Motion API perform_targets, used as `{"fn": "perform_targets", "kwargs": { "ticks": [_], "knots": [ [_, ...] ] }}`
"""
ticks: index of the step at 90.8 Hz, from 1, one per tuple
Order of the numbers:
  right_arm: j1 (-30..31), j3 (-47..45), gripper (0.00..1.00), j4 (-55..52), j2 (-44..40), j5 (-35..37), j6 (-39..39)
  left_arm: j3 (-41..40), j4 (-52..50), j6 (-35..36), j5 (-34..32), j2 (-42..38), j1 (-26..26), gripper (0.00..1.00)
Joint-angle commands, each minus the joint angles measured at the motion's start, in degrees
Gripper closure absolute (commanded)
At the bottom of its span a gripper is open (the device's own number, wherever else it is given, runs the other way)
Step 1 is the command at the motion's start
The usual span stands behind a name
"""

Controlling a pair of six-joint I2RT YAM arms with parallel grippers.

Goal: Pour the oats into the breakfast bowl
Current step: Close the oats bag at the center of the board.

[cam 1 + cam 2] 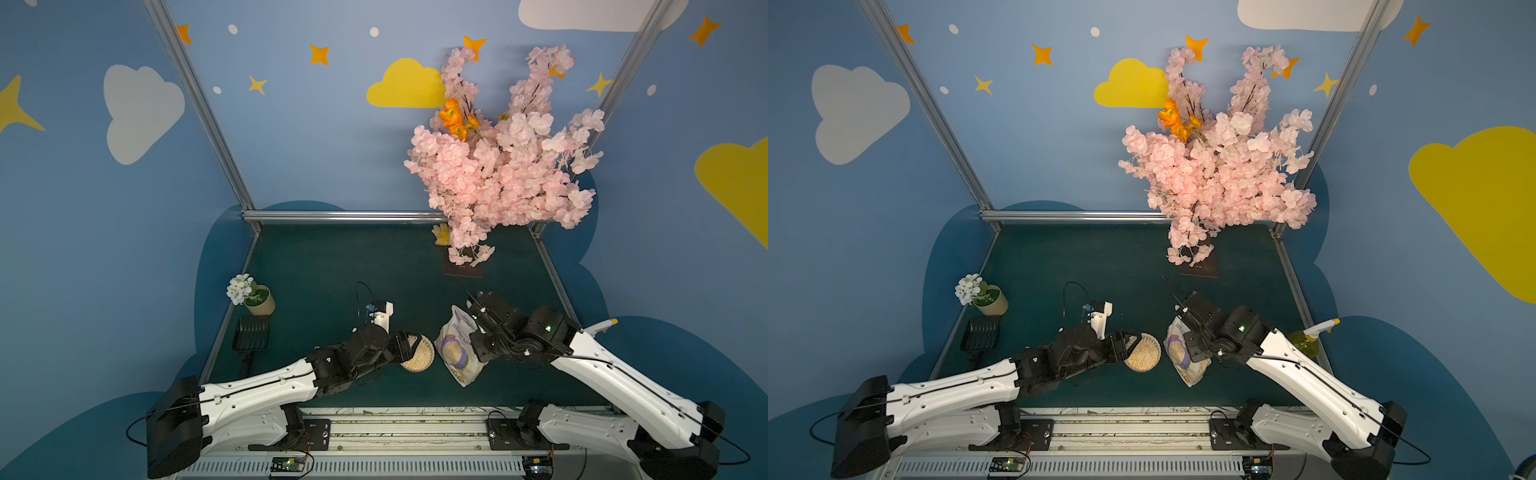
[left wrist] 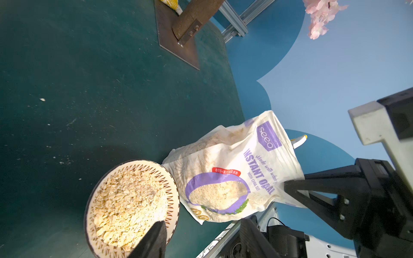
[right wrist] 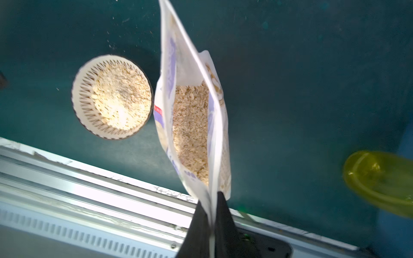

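Dark green table (image 1: 332, 266) bears the breakfast bowl (image 3: 83, 101), a flowerpot (image 1: 262, 306), a black scoop (image 1: 250, 332), a base plate (image 1: 463, 270)

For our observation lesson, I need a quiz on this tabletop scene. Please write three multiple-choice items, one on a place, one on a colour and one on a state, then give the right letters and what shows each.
1. Where is the crinkly white-and-purple plastic oat bag?
A. Inside the bowl
B. Beside the small round cream-white lattice-sided bowl, on the right arm's side
C. Under the bowl

2. What colour is the bag's big lettering?
A. Black
B. Orange
C. Purple

3. What state is the bowl in?
A. Holding pale oat flakes
B. Empty
C. Upside down

Answers:
1 B: both top views show the bag next to the bowl, toward the right arm.
2 C: the left wrist view shows purple letters.
3 A: the right wrist view shows flakes heaped inside the upright bowl.
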Motion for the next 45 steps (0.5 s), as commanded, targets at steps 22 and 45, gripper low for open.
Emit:
{"fn": "perform_targets", "kwargs": {
  "ticks": [22,45],
  "knots": [
    [-0.04,0.46,1.00,2.83,-1.56,0.55,2.02,0.82,13.65,7.60,7.81,9.66,-0.38,0.44],
    [-0.54,-2.04,0.71,6.33,-1.47,-0.73,-0.02,3.54,20.48,10.54,15.01,19.45,-0.43,0.44]
  ]
}}
